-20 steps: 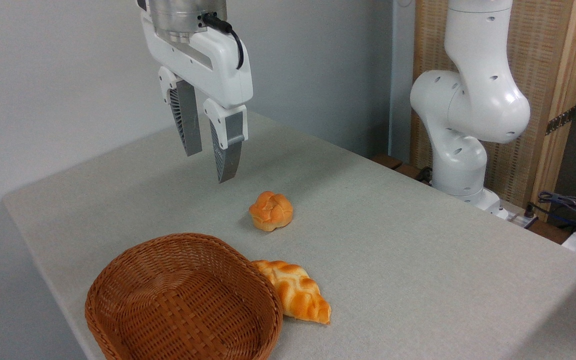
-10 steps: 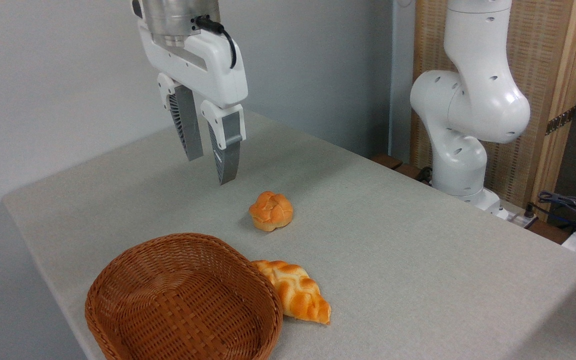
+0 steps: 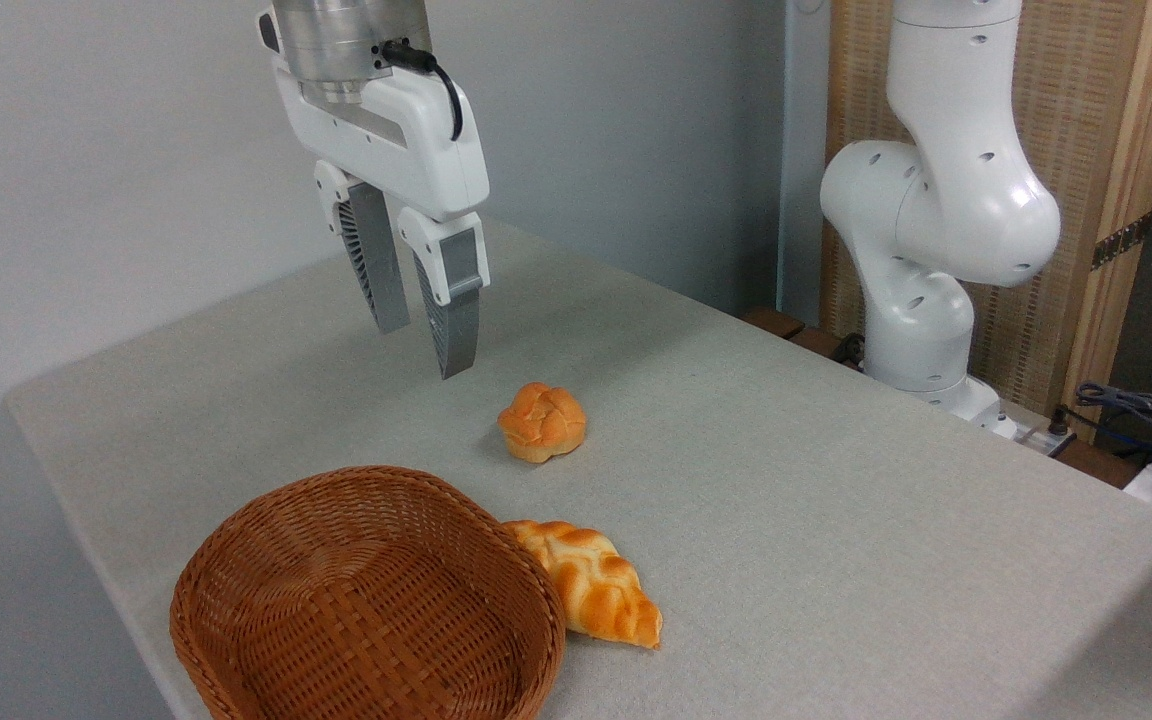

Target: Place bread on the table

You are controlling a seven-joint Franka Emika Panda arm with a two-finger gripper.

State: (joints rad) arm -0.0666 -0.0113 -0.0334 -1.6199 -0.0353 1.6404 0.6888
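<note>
Nearby, basket [image 3: 366, 600] touches braided loaf [image 3: 591, 590]; bread [image 3: 542, 422] lies apart; claw [image 3: 423, 350] seemingly released.

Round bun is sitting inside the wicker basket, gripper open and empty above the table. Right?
Not quite. The camera view shows the round bun on the table, apart from the wicker basket, which holds nothing. The gripper is indeed open and empty above the table.

A plain pale grey-blue wall [image 3: 106, 150] fills the upper left and centre of the frame. At the upper right, a woven screen [image 3: 1066, 150] in a light wooden frame [image 3: 1131, 200] is seen. Even, soft light is cast throughout.
</note>
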